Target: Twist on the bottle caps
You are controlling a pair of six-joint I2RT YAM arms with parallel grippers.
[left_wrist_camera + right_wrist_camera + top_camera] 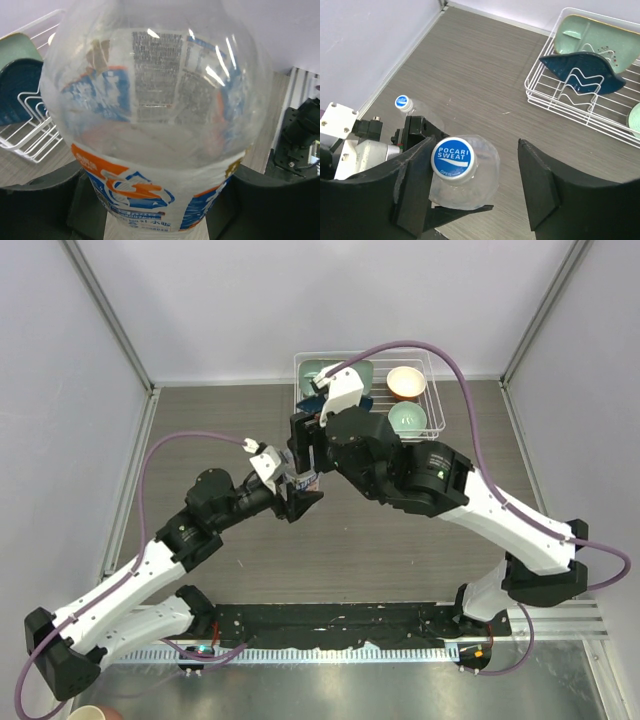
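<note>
The left gripper is clenched on the labelled bottle and holds it upright between its fingers, probably so that the right gripper, spread wide, can close on the cap, which sits between its fingers, nearer to one.

Both the left arm and the right arm are built of white links joined by black joint housings. A purple cable is looped along each. In the right wrist view, matte black fingers are seen, and a white bracket with small screws at 9 o'clock.
</note>
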